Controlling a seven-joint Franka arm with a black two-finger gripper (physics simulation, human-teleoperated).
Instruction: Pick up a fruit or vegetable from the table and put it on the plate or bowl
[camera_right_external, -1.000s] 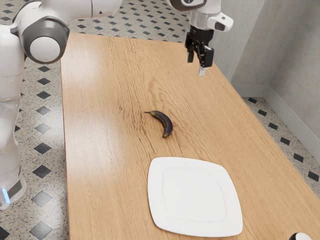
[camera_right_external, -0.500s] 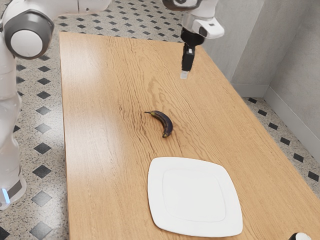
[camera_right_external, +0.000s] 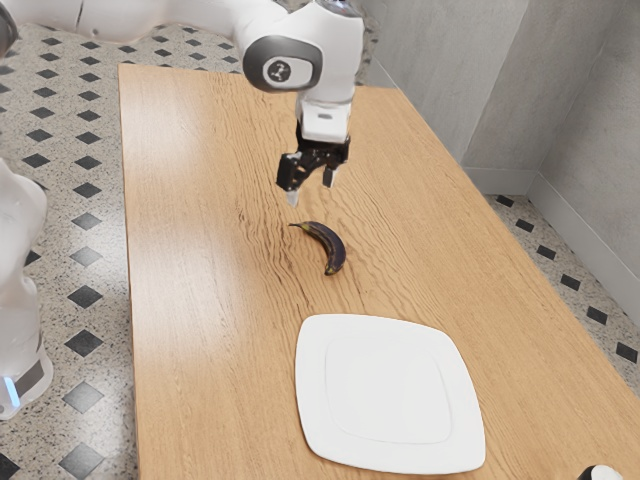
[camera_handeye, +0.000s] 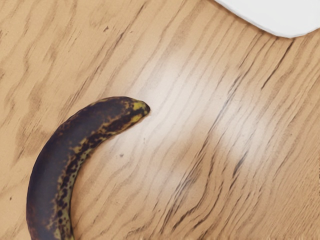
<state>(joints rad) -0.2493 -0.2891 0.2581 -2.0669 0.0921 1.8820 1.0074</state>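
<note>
Shows a curved, brown-mottled banana (camera_right_external: 325, 243) (camera_handeye: 70, 165) on grained wood table (camera_right_external: 200, 300), near a smooth rounded-square plate (camera_right_external: 390, 392) (camera_handeye: 270, 15). Points down near its stem, gripper (camera_right_external: 308, 184) spread, empty.

Diamond-patterned tile floor (camera_right_external: 70, 250), grey wall (camera_right_external: 560, 80), possibly a white-and-black object (camera_right_external: 600, 472)

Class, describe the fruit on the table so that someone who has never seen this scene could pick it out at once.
Start at the long wooden table and find the white square plate toward its near end. Just beyond the plate, close to the black gripper, lies a curved banana. It is the only fruit there, its skin almost black with yellow flecks.
</note>
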